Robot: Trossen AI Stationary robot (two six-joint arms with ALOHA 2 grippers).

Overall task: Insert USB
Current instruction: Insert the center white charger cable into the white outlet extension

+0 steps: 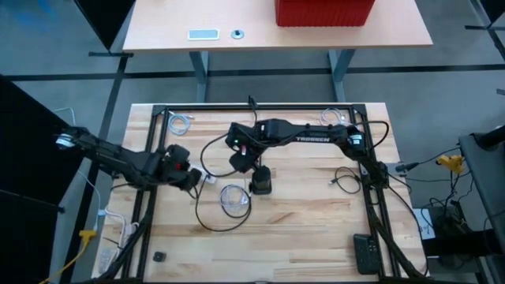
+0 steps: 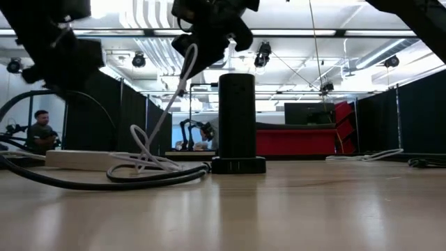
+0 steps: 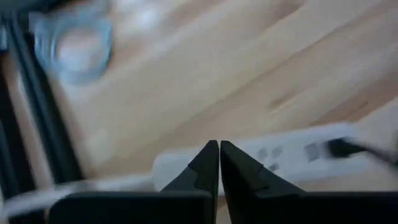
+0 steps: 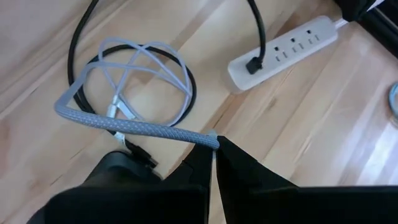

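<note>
A: What do the arms look like?
B: Dark jointed links; the right arm (image 1: pixel 316 136) carries white TROSSEN lettering.
A: And past the pincer?
B: Tapered black fingers (image 3: pixel 199 168), matte.

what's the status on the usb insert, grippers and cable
Right gripper shut on braided USB cable, above black tower hub. Left gripper shut, empty, over white power strip. Plug not yet inserted; coiled slack beside hub.
</note>
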